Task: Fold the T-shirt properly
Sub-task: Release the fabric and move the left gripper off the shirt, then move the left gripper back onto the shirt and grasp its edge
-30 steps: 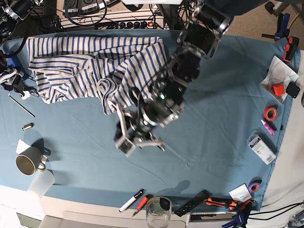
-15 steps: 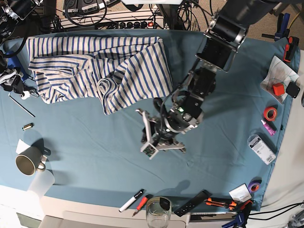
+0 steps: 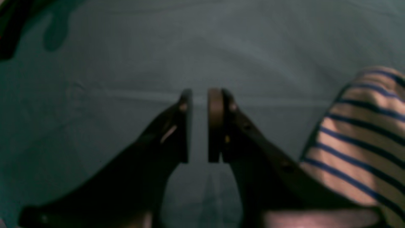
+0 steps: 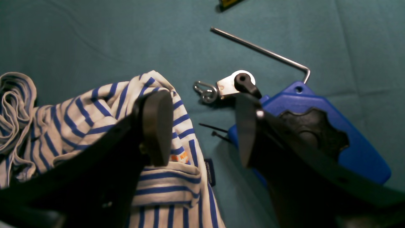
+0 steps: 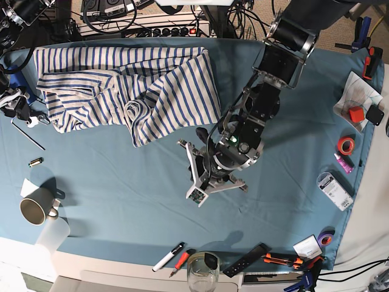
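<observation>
Over bare cloth [image 5: 121,201] hangs the left gripper [image 3: 199,126], its fingers nearly together with a thin slit of teal showing between them and nothing in the gap. From its wrist view the T-shirt [image 3: 360,133] sits off to its right and a little behind the fingertips, close by but not touching; only a striped, bunched edge shows there. From above, that gripper [image 5: 203,179] is clear of the shirt [image 5: 121,88], which lies crumpled toward the table's far left corner, up and away from the fingertips.

And the right gripper [image 4: 202,126]: spread wide, holding nothing. The shirt [image 4: 104,126] lies under and around its left finger [image 4: 155,126], a fold running down into the gap, with the small dark label [image 4: 209,171] right at the hem between the fingers. Whether that finger actually touches fabric cannot be told. Beyond its right finger sit a blue tool [image 4: 332,126], a metal clip [image 4: 221,87] and a hex key [image 4: 262,52], all on cloth.
</observation>
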